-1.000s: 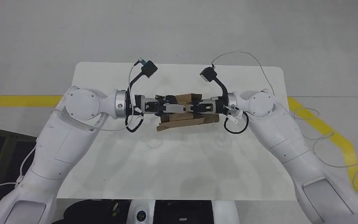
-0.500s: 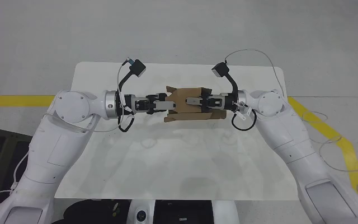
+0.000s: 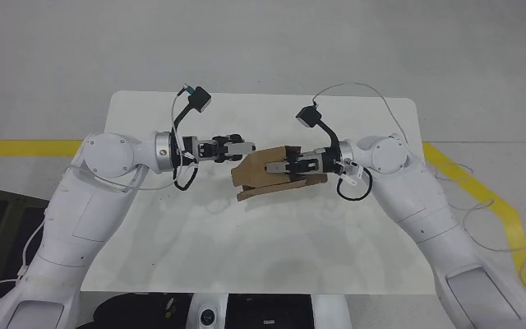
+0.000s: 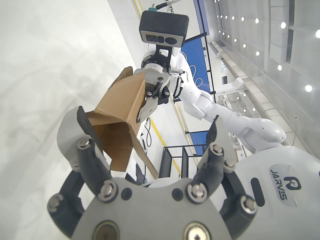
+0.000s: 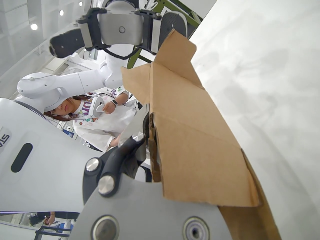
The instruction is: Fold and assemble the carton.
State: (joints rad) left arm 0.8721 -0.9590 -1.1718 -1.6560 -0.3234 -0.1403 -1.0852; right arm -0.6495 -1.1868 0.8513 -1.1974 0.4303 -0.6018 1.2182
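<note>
The left arm (image 3: 107,156) and right arm (image 3: 386,155) have glossy white, rounded shells. Each wrist has a black box camera (image 3: 197,99) on a curved black stalk, fed by a thin grey cable (image 3: 353,86), with black hoses looped beneath. The left hand (image 3: 238,148) has a brushed silver plate, bright screws, black linkages and dark textured finger pads (image 4: 83,121). The right hand (image 3: 283,164) is built alike.

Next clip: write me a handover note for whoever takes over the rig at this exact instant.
Left gripper: open, holding nothing, close to the carton's open end.
Right gripper: shut on one wall of the cardboard carton, holding it tilted above the white table.
Done: carton partly opened into a sleeve.
Left: end flaps are unfolded and both ends are open. Fold and close them.
</note>
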